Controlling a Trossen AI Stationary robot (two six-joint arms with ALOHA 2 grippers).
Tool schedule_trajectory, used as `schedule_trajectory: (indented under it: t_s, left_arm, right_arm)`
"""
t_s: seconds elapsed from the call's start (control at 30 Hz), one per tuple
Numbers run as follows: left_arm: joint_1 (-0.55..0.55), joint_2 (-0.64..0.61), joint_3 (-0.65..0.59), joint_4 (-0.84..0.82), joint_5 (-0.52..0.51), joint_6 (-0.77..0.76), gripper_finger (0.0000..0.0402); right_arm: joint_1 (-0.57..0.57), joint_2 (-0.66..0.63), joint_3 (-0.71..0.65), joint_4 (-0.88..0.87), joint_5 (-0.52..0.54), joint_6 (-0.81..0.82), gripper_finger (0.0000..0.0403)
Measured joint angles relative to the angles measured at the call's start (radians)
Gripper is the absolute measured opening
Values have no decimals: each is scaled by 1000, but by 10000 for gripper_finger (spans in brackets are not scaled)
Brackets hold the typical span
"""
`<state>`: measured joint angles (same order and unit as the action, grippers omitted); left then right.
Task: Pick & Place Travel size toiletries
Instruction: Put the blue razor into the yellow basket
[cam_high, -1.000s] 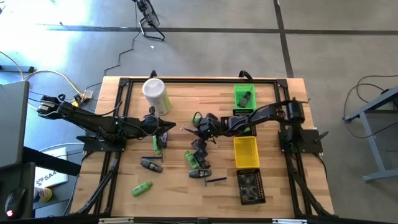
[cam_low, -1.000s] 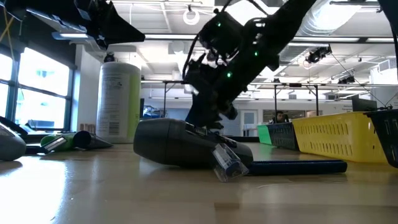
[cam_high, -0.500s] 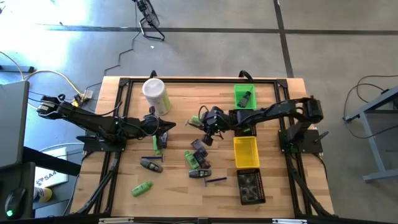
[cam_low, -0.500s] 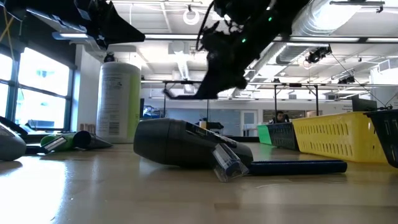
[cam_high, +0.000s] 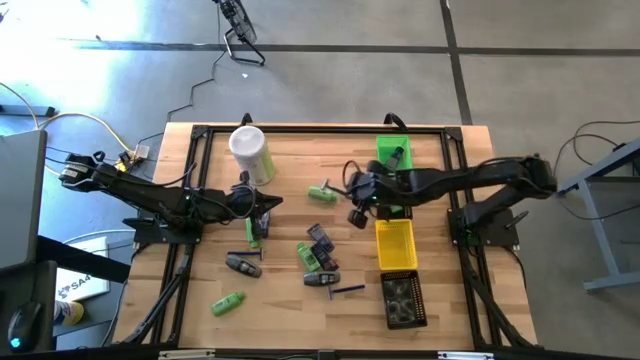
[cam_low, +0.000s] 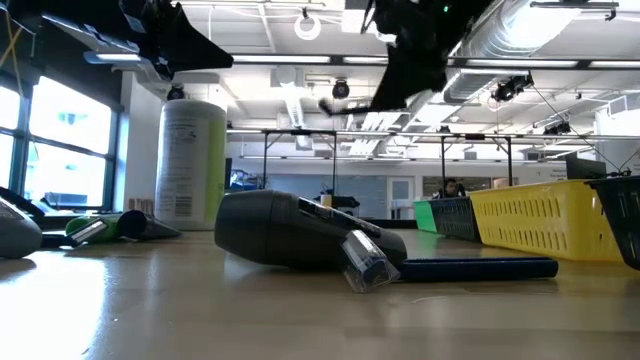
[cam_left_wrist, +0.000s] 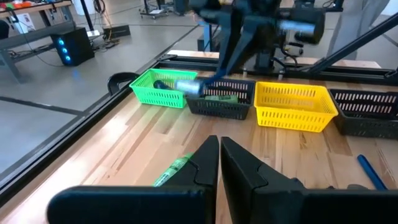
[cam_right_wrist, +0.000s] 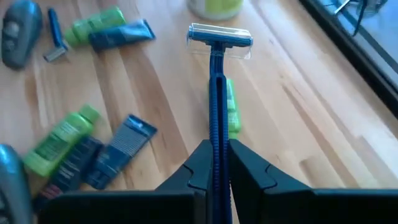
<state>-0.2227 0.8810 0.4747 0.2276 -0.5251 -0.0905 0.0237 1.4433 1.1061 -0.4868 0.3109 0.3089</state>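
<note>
My right gripper (cam_right_wrist: 215, 152) hangs above the table's middle (cam_high: 354, 193) and is shut on a blue razor (cam_right_wrist: 215, 93). The razor's clear-capped head (cam_right_wrist: 219, 35) sticks out ahead of the fingers. Below it lie travel size toiletries: a green mini bottle (cam_high: 320, 192), a cluster of tubes and a green bottle (cam_high: 318, 255), a grey item (cam_high: 243, 265), another green bottle (cam_high: 228, 302) and a second blue razor (cam_high: 346, 289). My left gripper (cam_left_wrist: 219, 146) waits shut left of centre (cam_high: 263, 204), above a green item (cam_high: 254, 232). My right gripper pinches the razor's thin blue handle (cam_right_wrist: 215, 134) between its two fingers. The handle runs on forward from between the fingers, pointing toward the table's left. The razor is lifted clear of the table with its capped head foremost.
A green bin (cam_high: 393, 153) holding one item, a dark bin (cam_high: 393, 209), a yellow bin (cam_high: 395, 245) and a black bin (cam_high: 404, 300) line the right side. A tall pale-green canister with a white lid (cam_high: 250, 152) stands at the far left.
My right gripper has risen from the cluster of toiletries and gone toward the table's right edge, staying shut on the blue razor, which is now lifted clear of the table. The other toiletries lie as before.
</note>
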Motion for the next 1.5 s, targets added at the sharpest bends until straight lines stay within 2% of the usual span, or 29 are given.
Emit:
schedule_trajectory:
  t_s: [0.37, 0.57, 0.73, 1.1, 1.5]
  left_arm:
    - [0, 0, 0, 2, 0, 7, 12]
    - [0, 0, 0, 2, 0, 7, 12]
    - [0, 0, 0, 3, 0, 5, 12]
    - [0, 0, 0, 2, 0, 4, 12]
    - [0, 0, 0, 2, 0, 4, 12]
  right_arm:
    - [110, -208, -1, -228, 155, 184, 29]
    - [183, -271, 0, -355, 189, 335, 29]
    - [252, -274, 0, -437, 198, 451, 29]
    - [412, -267, -7, -538, 292, 653, 29]
    - [563, -267, -161, -530, 289, 921, 29]
